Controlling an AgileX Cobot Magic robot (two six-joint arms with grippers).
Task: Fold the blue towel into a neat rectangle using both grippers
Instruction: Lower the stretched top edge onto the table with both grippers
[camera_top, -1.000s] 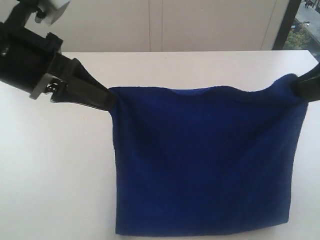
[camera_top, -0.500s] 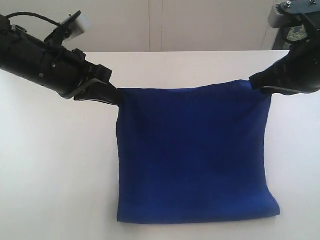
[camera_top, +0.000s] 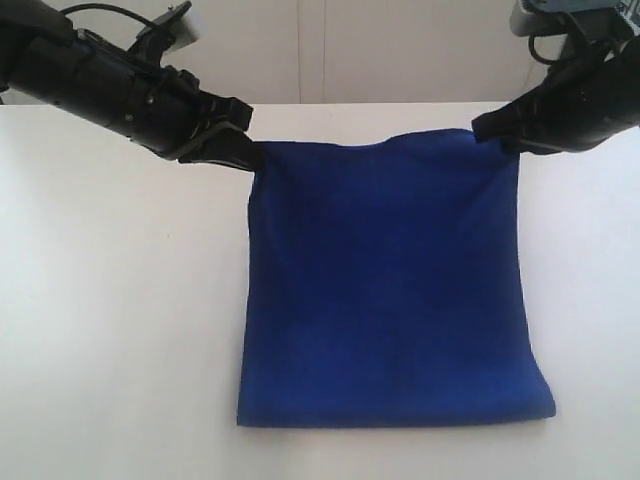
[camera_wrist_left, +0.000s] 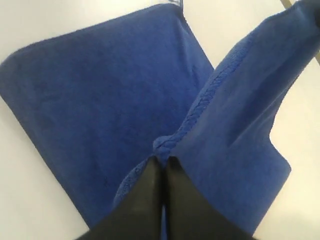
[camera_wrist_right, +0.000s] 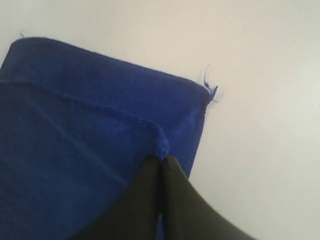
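Observation:
The blue towel (camera_top: 385, 285) hangs stretched between both grippers, its lower part lying on the white table (camera_top: 120, 330). My left gripper (camera_top: 255, 158) is shut on the towel's upper left corner. In the left wrist view the black fingers (camera_wrist_left: 150, 185) pinch the stitched edge of the towel (camera_wrist_left: 100, 95). My right gripper (camera_top: 482, 128) is shut on the upper right corner. The right wrist view shows its gripper (camera_wrist_right: 162, 161) clamped on the hem of the towel (camera_wrist_right: 75, 150), with a lower layer beneath and a loose thread (camera_wrist_right: 208, 82) at that layer's corner.
White cabinet fronts (camera_top: 320, 50) stand behind the table's far edge. My dark right arm (camera_top: 520, 60) shows at the top right. Bare white tabletop lies to the left and right of the towel.
Both grippers have moved away toward the table's far edge and closer together, carrying the towel's top edge. The towel looks narrower and its near edge has slid farther from the front.

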